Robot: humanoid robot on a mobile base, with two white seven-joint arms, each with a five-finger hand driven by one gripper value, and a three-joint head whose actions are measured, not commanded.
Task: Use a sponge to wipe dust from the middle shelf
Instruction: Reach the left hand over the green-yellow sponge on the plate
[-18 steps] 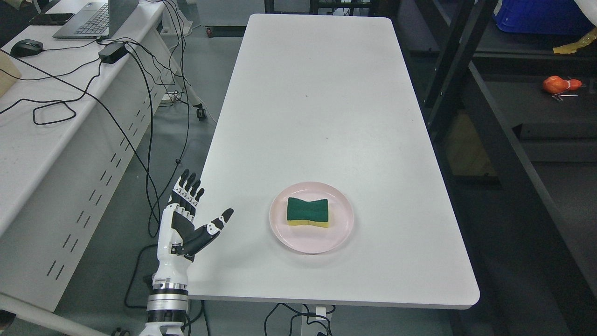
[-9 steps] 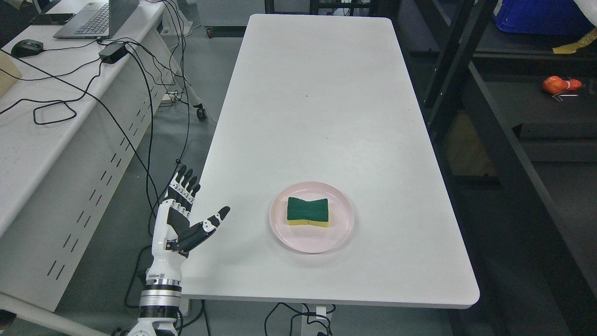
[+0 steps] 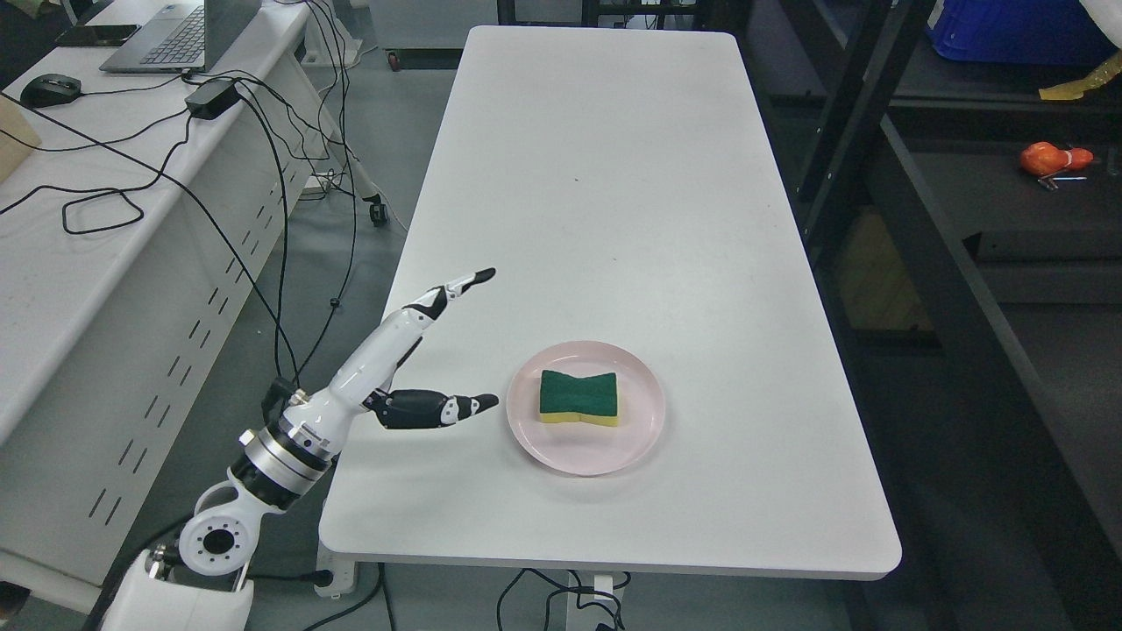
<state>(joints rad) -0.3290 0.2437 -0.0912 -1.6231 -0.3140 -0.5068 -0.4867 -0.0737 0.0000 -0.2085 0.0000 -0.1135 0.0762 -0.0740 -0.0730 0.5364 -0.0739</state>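
Fingers point(image 3: 447, 294) of the left hand point(image 3: 412, 359) are stretching out straight over the table's near left part, while the thumb point(image 3: 438, 409) is pointing apart from them toward three o'clock, so the hand is spread wide and gripping nothing. Its thumb tip is hovering just beside the plate's left rim without touching it, as far as can be told. The white forearm is coming in from the lower left corner at about seven o'clock.

At three o'clock from the hand, the pink plate point(image 3: 585, 456) is sitting flat on the white table point(image 3: 605, 193), near its front edge. Inside the plate the sponge point(image 3: 578, 396) is lying alone, green side up with a yellow layer showing along its near edge, roughly centred and clear of the rim.

Farther out, at about ten o'clock, a desk point(image 3: 61, 254) is carrying black cables point(image 3: 131, 175) and a laptop point(image 3: 171, 35). At two o'clock, a dark shelf point(image 3: 1008, 202) is holding a small orange thing point(image 3: 1052, 159), well apart from the sponge.
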